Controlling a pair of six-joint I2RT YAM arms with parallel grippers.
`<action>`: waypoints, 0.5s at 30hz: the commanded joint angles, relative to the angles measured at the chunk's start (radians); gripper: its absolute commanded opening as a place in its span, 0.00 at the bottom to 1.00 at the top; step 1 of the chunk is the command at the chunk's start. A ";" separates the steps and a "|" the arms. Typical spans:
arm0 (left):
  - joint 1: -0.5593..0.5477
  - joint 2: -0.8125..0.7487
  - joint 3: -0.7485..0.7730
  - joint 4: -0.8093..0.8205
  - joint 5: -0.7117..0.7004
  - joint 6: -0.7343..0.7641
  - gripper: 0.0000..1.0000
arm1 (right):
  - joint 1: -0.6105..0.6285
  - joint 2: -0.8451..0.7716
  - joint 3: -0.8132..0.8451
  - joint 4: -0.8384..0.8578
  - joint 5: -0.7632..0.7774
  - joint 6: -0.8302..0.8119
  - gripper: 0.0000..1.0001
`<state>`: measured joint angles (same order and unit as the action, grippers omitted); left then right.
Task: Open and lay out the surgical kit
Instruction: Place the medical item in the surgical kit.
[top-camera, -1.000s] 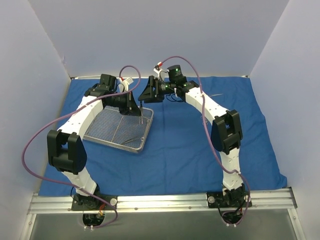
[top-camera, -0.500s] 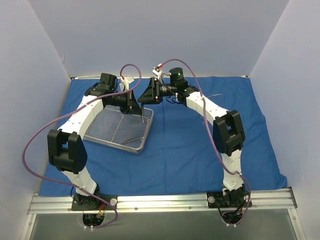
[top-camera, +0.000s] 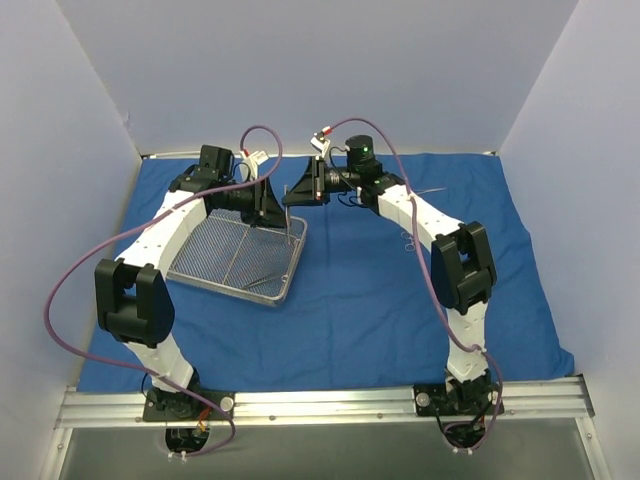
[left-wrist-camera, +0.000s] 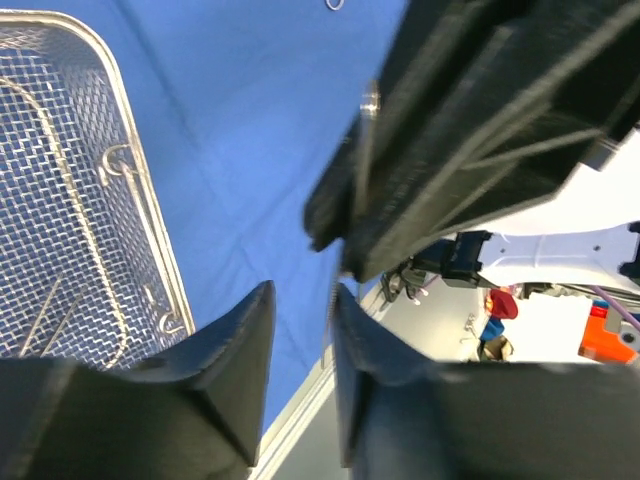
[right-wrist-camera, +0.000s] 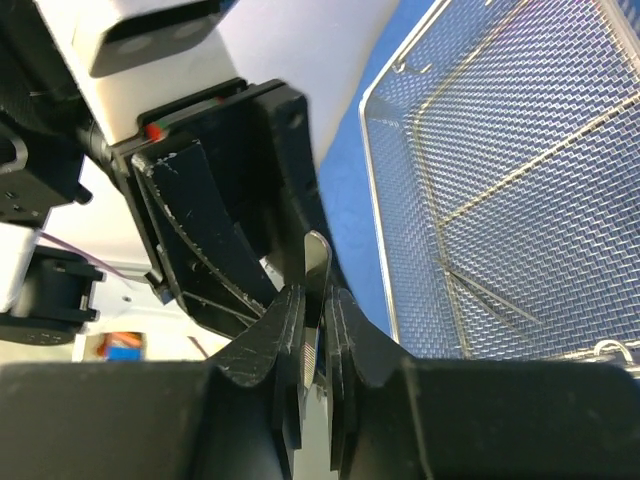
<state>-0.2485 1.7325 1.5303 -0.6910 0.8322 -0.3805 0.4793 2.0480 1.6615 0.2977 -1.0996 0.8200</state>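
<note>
Right gripper (right-wrist-camera: 312, 298) clamped on a thin steel instrument (right-wrist-camera: 316, 255), left gripper (left-wrist-camera: 300, 325) fingers apart just beside it, wire-mesh tray (top-camera: 215, 250) on blue cloth (top-camera: 380, 290), tabletop's left half, toward far edge.

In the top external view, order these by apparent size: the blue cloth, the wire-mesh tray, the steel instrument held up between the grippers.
Largest: blue cloth.
Then: wire-mesh tray.
Smallest: steel instrument, only a thin sliver. It is raised nearer the camera, yet clearly the smallest.
</note>
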 joint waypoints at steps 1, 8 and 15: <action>0.000 -0.013 0.036 0.019 0.002 0.015 0.41 | -0.001 -0.086 0.066 -0.115 0.021 -0.166 0.00; 0.006 -0.037 0.054 -0.163 -0.207 0.072 0.92 | -0.025 -0.068 0.270 -0.755 0.348 -0.655 0.00; 0.017 -0.236 0.005 -0.246 -0.593 0.068 0.97 | -0.027 -0.166 0.204 -0.989 0.912 -0.893 0.00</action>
<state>-0.2401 1.6470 1.5311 -0.8837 0.4252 -0.3283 0.4610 1.9724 1.8950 -0.4808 -0.5304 0.1261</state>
